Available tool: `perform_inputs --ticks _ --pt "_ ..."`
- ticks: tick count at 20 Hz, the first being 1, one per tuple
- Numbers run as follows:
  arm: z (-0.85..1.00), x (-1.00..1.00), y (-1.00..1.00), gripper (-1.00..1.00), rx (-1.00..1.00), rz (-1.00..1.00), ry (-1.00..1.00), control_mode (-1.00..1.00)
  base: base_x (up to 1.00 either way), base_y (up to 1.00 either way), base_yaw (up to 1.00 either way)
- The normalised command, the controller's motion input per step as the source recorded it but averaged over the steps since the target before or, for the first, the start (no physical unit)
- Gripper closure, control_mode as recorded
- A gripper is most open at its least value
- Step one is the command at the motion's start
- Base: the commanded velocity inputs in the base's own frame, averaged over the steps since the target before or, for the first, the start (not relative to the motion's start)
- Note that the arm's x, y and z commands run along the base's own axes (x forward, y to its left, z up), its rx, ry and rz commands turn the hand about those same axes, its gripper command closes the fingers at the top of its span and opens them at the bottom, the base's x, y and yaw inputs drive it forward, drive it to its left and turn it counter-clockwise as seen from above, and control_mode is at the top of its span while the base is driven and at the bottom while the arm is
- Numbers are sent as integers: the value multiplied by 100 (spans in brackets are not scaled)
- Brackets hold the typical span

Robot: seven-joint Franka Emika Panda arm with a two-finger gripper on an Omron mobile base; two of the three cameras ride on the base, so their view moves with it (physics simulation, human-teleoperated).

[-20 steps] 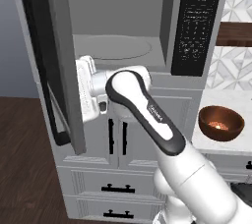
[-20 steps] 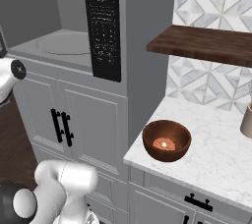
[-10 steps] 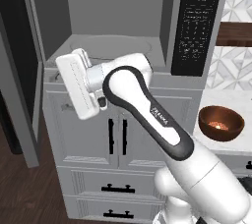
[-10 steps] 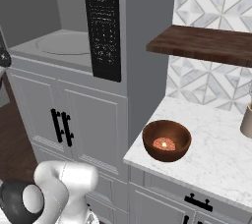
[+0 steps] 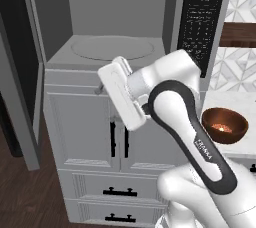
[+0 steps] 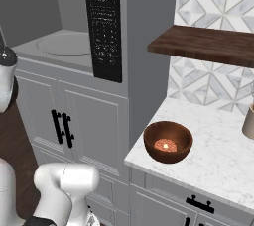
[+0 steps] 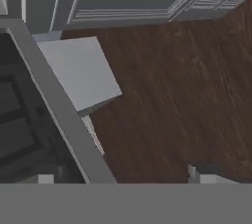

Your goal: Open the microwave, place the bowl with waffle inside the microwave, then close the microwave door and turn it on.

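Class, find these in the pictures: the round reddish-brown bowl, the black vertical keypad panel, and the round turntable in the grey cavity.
Round reddish-brown bowl (image 6: 171, 153): right base view, on its outer front wall.
Black vertical keypad panel (image 6: 104, 31): right base view, on the buttons.
Round turntable (image 5: 112, 48): left base view, on its flat middle.

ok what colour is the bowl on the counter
Reddish-brown, with a darker glossy inside; the bowl shows best in the right base view.

bowl (image 6: 167, 141) reddish-brown | waffle (image 6: 165, 145) orange | microwave (image 5: 115, 27) grey | floor (image 7: 177, 95) dark wood-grain
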Motion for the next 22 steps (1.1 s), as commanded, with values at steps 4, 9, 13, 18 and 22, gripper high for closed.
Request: perform_inputs --ticks 4,9,13,18,22 --pt "0 -6 -100 -100 -47 -16 25 -100 0 0 0" --pt "-12 -49 -100 -100 -47 -2 8 -100 0 0 0" --pt "-50 -79 -100 -100 -34 0 -7 -100 0 0 0" --pt "-52 -69 -100 -100 3 1 -34 -100 0 0 0" --pt "-22 -36 -100 -100 14 2 -28 -100 0 0 0"
